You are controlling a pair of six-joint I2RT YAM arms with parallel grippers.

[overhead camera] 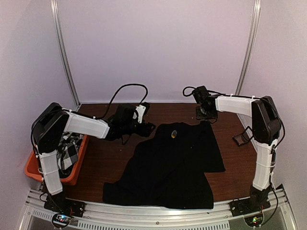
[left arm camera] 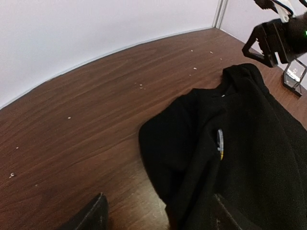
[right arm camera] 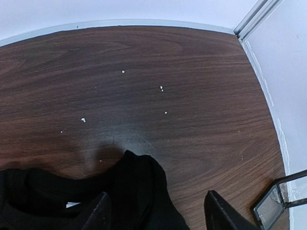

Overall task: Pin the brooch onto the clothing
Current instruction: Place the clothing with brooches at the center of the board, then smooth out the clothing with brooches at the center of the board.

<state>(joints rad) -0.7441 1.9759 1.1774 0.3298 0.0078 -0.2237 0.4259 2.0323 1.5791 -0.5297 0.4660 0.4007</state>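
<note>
The black T-shirt (overhead camera: 177, 163) lies spread on the brown table, collar to the far side. A small light-blue and yellow mark (overhead camera: 174, 133) sits on its chest and also shows in the left wrist view (left arm camera: 220, 143). I cannot tell whether it is the print or the brooch. My left gripper (overhead camera: 145, 127) is open and empty at the shirt's far left shoulder (left arm camera: 192, 143), low over the cloth edge. My right gripper (overhead camera: 206, 115) is open and empty over the shirt's far right shoulder (right arm camera: 139, 187).
An orange basket (overhead camera: 36, 167) with a black-and-white checked cloth (overhead camera: 67, 148) stands at the left edge. A small clear-fronted black case (overhead camera: 240, 139) stands by the right wall and shows in the right wrist view (right arm camera: 273, 203). Black cables trail behind both grippers.
</note>
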